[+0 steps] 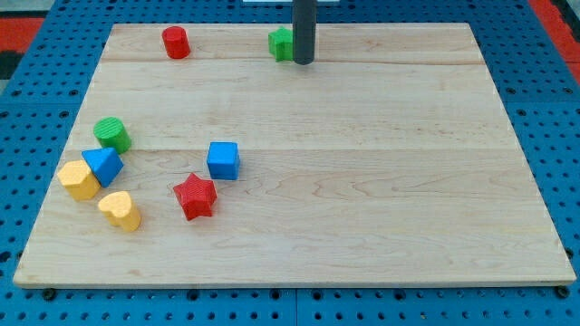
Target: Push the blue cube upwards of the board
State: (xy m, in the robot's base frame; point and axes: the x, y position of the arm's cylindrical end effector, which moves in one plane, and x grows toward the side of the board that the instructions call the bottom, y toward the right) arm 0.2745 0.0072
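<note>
1. The blue cube (223, 160) sits in the lower left part of the frame, on the wooden tabletop (381, 181), a little below the board's middle height. Nothing is touching it.

2. My tip (303, 62) is at the upper middle of the frame, near the board's top edge, well apart from the blue cube. There is no gripper on this arm to be open or closed, only the dark rod, and it holds nothing.

3. Just to the left of the tip, touching it or nearly so, is a green block (282, 43), partly hidden by the rod, so its shape is hard to make out. A red cylinder (176, 43) stands further left along the same top edge.

4. Close to the cube, just below and to its left, lies a red star (195, 196). Further left is a cluster: a green cylinder (112, 134), a blue triangular block (103, 166), a yellow block (79, 179) and a yellow heart (120, 210).

5. As I judge it, the task has hardly started: the cube is far from the top of the board, and the tip is on the wrong side of it.

6. What seems left: bring the tip down and around to below the cube, steering clear of the red star, then push the cube straight up the frame. The path above the cube looks open.
</note>
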